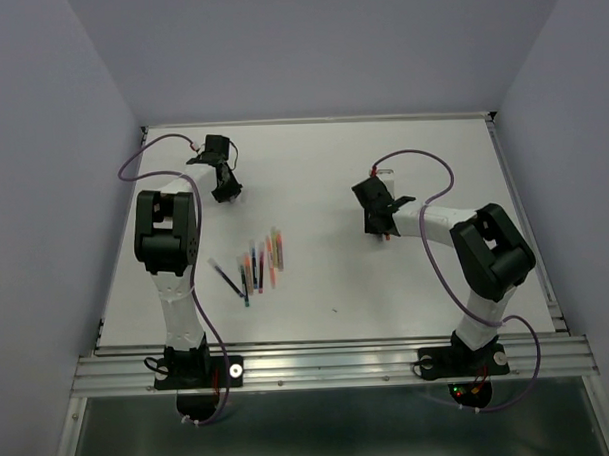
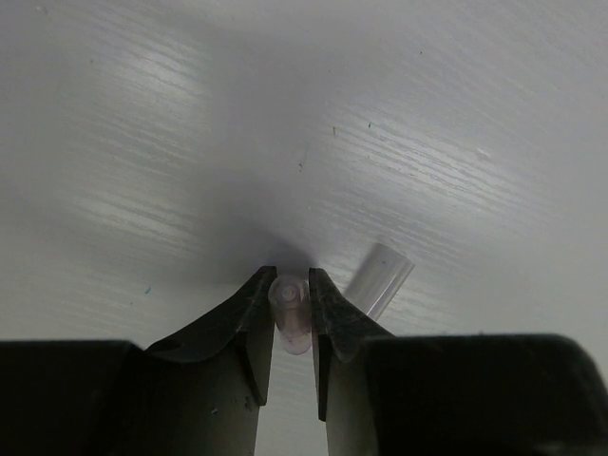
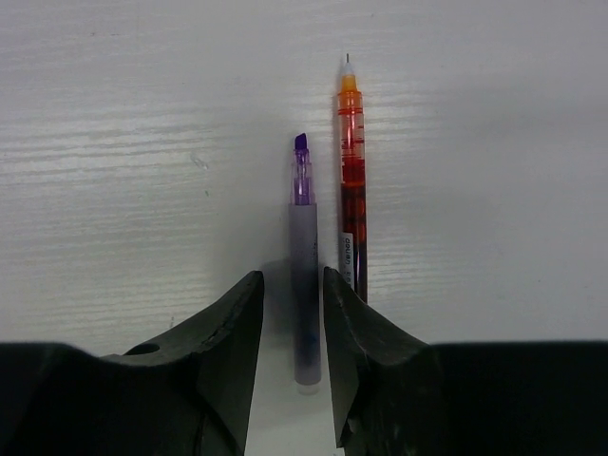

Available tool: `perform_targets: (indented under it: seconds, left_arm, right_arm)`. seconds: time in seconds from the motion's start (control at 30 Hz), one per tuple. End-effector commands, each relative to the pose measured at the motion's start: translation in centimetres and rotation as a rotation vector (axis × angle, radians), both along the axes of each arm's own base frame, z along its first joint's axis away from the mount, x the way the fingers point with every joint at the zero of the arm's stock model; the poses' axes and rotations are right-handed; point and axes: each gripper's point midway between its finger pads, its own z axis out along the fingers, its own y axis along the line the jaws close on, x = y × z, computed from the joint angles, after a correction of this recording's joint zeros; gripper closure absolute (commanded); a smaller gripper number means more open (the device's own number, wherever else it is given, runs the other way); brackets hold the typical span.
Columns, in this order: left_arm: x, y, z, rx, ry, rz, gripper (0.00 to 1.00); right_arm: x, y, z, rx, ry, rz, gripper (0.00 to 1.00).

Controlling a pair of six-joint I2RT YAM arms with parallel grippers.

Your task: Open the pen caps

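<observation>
In the left wrist view my left gripper (image 2: 290,275) is opening around a tiny pale pink pen cap (image 2: 290,312) between its fingertips just above the white table. A clear cap (image 2: 380,277) lies on the table beside its right finger. From above, this gripper (image 1: 223,191) is at the back left. My right gripper (image 3: 291,275) stands open over a purple pen (image 3: 304,247) lying uncapped between its jaws, with a gap on the left side. An uncapped orange pen (image 3: 351,180) lies parallel just to the right. From above, the right gripper (image 1: 377,225) is right of centre.
A cluster of several mixed-colour pens (image 1: 258,265) lies on the white table (image 1: 432,163) between the two arms, nearer the left one. Blue-grey walls close in the table on three sides. A metal rail (image 1: 329,362) runs along the near edge.
</observation>
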Motion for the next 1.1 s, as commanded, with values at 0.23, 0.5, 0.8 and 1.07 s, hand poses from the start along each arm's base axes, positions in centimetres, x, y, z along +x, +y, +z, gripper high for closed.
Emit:
perform_targets:
  seconds: [0.23,0.5,0.8,1.07]
  left_arm:
    - [0.1,-0.8,2.7,0.014,-0.04,-0.011,0.5]
    - [-0.3,-0.7,6.1,0.033,-0.093,0.003,0.4]
    - [-2.4,-0.2,15.9,0.004,-0.313,0.031,0.01]
    - [-6.4,-0.3,20.2,-0.054,-0.462,0.028,0.01]
  right_arm:
    - [1.4,1.1,5.0,0.077,-0.098,0.028,0.56]
    - [1.5,4.1,9.2,0.202,-0.159,0.195,0.24]
    - [-1.2,9.8,12.3,0.337,-0.191,0.412,0.0]
    - [-3.6,16.6,10.4,0.269,-0.166,0.462,0.0]
